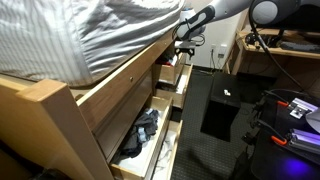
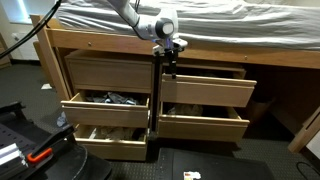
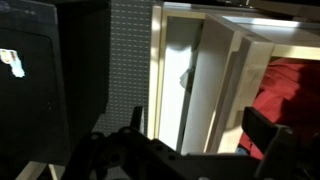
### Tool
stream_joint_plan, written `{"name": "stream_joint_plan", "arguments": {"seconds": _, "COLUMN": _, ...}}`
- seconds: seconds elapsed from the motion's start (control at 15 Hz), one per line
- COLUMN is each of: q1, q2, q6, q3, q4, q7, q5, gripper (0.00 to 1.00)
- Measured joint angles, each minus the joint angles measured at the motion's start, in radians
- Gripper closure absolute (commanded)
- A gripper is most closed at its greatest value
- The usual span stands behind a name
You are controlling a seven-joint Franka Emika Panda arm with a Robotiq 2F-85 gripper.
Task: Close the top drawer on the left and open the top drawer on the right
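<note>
The top left drawer has its front flush with the frame in the frontal exterior view, so the closing half of the job looks done. In the side-on exterior view its long front also lies in line with the bed rail. The top right drawer stands forward of the frame with a dark gap above its front, so it seems at least partly pulled out. I cannot tell whether it is at full travel. The claw hangs at the centre post between the two stacks, just beside the near upper corner of the right drawer. The pictures do not show whether it touches the drawer. In the wrist view its fingers are spread wide with a drawer's front panel between them, and pale drawer panels lie beyond. The lower drawers on the left are open, one holding clothes, and the task does not ask for them. By my reading, only drawing the right drawer further out may remain, if anything.
</note>
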Motion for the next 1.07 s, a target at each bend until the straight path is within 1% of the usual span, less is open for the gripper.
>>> {"name": "stream_joint_plan", "arguments": {"seconds": 0.27, "q1": -0.029, "q2": -0.023, "q6": -0.291, "q3": 0.0, "q4": 0.048, "q7": 0.003, "q5": -0.135, "gripper": 0.0}}
{"name": "stream_joint_plan", "arguments": {"seconds": 0.33, "q1": -0.032, "q2": -0.022, "q6": -0.315, "q3": 0.0, "q4": 0.057, "q7": 0.005, "q5": -0.137, "gripper": 0.0}}
{"name": "stream_joint_plan", "arguments": {"seconds": 0.6, "q1": -0.031, "q2": -0.02, "q6": -0.308, "q3": 0.0, "q4": 0.061, "q7": 0.007, "q5": -0.135, "gripper": 0.0}}
{"name": "stream_joint_plan", "arguments": {"seconds": 0.8, "q1": -0.031, "q2": -0.017, "q6": -0.2, "q3": 0.013, "q4": 0.052, "q7": 0.025, "q5": -0.103, "gripper": 0.0}}
{"name": "stream_joint_plan", "arguments": {"seconds": 0.93, "q1": -0.036, "q2": -0.013, "q6": -0.11, "q3": 0.035, "q4": 0.038, "q7": 0.026, "q5": -0.053, "gripper": 0.0}}
{"name": "stream_joint_plan", "arguments": {"seconds": 1.07, "q1": -0.039, "q2": -0.004, "q6": -0.073, "q3": 0.044, "q4": 0.029, "q7": 0.037, "q5": -0.027, "gripper": 0.0}}
